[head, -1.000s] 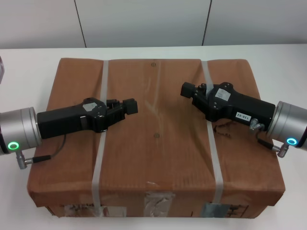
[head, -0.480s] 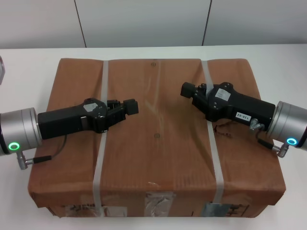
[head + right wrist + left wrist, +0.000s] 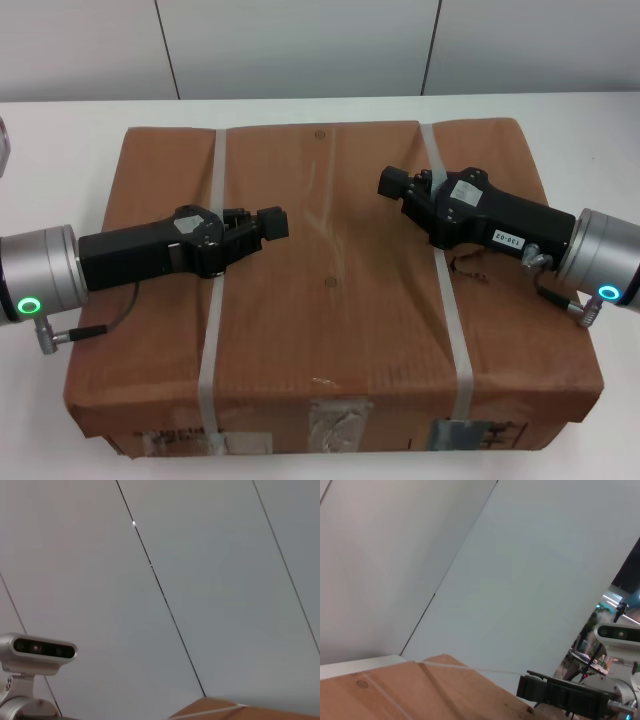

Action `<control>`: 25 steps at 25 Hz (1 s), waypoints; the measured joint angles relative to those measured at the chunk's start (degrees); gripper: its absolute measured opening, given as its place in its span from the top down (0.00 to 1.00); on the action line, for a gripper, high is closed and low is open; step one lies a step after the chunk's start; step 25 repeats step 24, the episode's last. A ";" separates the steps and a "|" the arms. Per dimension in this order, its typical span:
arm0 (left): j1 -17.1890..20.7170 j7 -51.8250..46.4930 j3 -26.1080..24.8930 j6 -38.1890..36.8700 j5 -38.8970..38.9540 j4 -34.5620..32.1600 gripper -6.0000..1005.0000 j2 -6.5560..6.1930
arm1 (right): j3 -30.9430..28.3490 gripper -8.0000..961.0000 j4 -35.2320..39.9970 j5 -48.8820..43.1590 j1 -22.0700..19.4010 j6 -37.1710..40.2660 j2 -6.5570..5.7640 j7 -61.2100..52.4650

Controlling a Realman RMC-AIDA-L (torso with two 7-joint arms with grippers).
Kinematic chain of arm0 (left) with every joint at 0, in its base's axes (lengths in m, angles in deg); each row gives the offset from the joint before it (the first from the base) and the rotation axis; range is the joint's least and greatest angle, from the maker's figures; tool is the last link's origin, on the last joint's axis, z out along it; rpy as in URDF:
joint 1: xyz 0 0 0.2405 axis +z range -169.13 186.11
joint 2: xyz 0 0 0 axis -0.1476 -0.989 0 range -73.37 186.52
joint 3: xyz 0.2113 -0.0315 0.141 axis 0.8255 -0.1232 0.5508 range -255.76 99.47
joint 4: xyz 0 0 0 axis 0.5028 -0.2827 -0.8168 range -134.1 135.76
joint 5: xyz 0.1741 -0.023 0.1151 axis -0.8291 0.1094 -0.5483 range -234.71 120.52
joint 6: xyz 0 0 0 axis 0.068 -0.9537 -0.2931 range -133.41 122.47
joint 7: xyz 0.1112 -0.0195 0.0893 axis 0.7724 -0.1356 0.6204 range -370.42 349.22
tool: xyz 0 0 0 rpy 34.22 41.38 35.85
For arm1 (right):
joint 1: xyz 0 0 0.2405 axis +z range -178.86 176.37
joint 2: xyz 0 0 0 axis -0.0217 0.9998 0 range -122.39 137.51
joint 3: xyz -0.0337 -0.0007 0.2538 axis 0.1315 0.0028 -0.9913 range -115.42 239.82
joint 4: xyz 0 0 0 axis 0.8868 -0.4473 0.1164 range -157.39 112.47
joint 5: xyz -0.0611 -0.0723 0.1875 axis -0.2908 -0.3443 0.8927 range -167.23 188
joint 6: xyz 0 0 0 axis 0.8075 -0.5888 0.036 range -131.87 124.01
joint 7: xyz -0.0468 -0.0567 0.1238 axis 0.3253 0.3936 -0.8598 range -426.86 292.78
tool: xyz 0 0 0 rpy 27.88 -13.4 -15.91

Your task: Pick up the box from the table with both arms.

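The box, a large brown paper-wrapped carton with two whitish straps and pale labels on its near side, lies on the white table. My left gripper lies over the box top, left of centre, and points right. My right gripper lies over the box top, right of centre, and points left. Both black gripper bodies cross a strap. The left wrist view shows the box top and the other arm's gripper farther off. The right wrist view shows a box corner.
A grey panelled wall stands behind the table. The table's white surface shows to the left, right and behind the box. My left wrist camera shows in the right wrist view.
The box's near edge now shows a little farther right and slightly turned in the head view. My right arm has barely moved. The left arm has barely moved.
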 joint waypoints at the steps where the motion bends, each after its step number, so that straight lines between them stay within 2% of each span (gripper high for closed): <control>1: 0.00 0.00 0.00 0.00 0.00 0.01 0.90 0.00 | 0.00 0.97 -0.01 0.00 0.00 0.00 0.00 0.00; 25: 0.00 0.02 0.00 0.03 -0.03 0.06 0.90 0.00 | 0.00 0.97 -0.05 0.04 -0.01 0.00 0.00 0.00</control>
